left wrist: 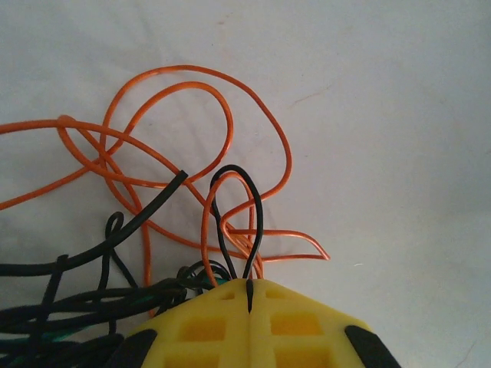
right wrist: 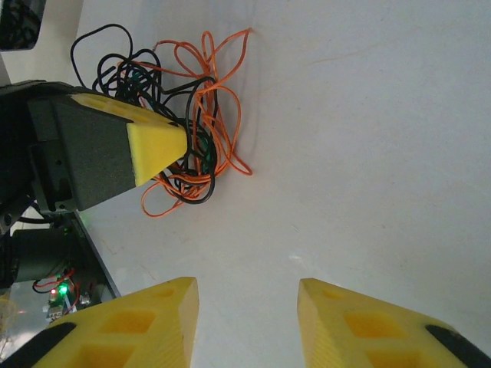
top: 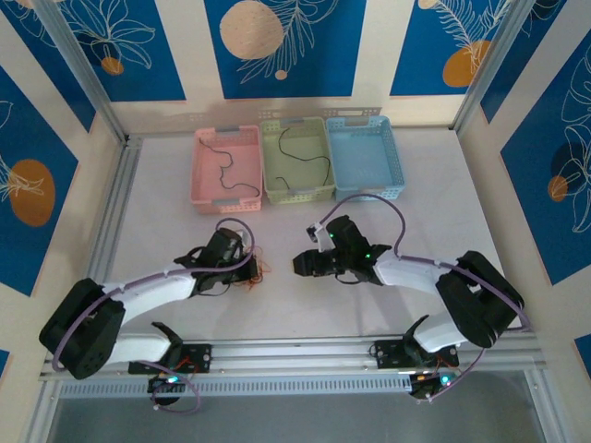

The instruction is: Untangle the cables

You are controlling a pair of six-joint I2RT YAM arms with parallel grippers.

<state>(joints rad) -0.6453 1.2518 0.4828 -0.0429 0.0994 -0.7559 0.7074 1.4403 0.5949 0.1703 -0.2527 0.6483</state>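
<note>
White tabletop (top: 305, 309), fenced by blue leaf-patterned walls, is where the work is laid out. The cables (top: 255, 273) are seen as one knotted heap of black and orange wires, with a hint of green, lying towards the front left of the table, just beside the left arm's wrist. A black wire (top: 222, 171) is laid in the pink basket (top: 228, 206) at the far edge and a second black wire (top: 305, 159) in the green basket (top: 300, 196); a blue basket (top: 365, 161) stands beside them.

A black loop (left wrist: 232, 167) of the heap is pinched in the seam of the left gripper (left wrist: 249, 290), whose fingers are pressed together on it, with orange loops spread on the table beyond. The right gripper (right wrist: 247, 295) is held a little apart from the heap, facing it, its jaws parted and nothing between them.

The step in hand is judged to be the separation of another wire: the heap is anchored by the left gripper so that one strand can be drawn out. For the next move, a strand with a free outer loop, probably an orange one on the side facing the right gripper, would need to be singled out and closed upon. It would then have to be pulled slowly away from the anchor, so that the knot is loosened rather than tightened or dragged along whole.
</note>
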